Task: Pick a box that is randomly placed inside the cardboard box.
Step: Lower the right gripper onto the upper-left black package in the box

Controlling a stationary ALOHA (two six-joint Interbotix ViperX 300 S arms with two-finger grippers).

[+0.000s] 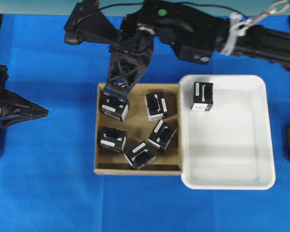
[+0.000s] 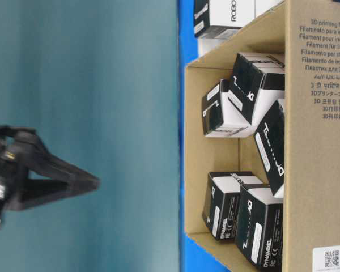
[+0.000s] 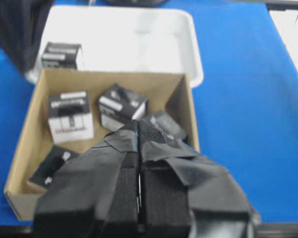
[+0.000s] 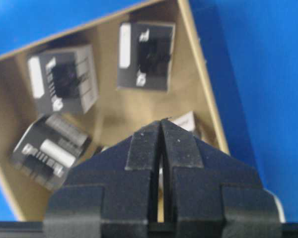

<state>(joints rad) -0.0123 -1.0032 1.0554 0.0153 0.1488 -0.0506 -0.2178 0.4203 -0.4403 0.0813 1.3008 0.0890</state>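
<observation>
A: Where is the right gripper (image 4: 160,130) and how do its jaws stand?

B: In the right wrist view the two black fingers are pressed together with only a hairline slit between them, and nothing sits in that slit. In the overhead view the arm reaches in from the upper right and its tip hangs over the upper left corner of the cardboard box (image 1: 137,169), right above one black box (image 1: 114,107).

A: Is it touching that box?

B: I cannot tell; the fingers cover part of it from above.

A: And the left gripper (image 3: 139,130)?

B: Its padded fingers are closed against each other too, empty, and it sits at the left edge of the overhead view, well apart from the carton.

A: What lies inside the carton?

B: Five black boxes with white label strips. Besides the one under the fingers, there is one at upper centre (image 1: 156,106), one at middle right (image 1: 162,135), one at lower left (image 1: 111,138) and one at the bottom centre (image 1: 139,155), tilted at different angles.

A: And outside it?

B: A sixth black box (image 1: 202,95) stands in the upper left corner of the white tray (image 1: 266,180), which lies touching the carton's right wall. Everything rests on a blue cloth (image 1: 48,193).
</observation>
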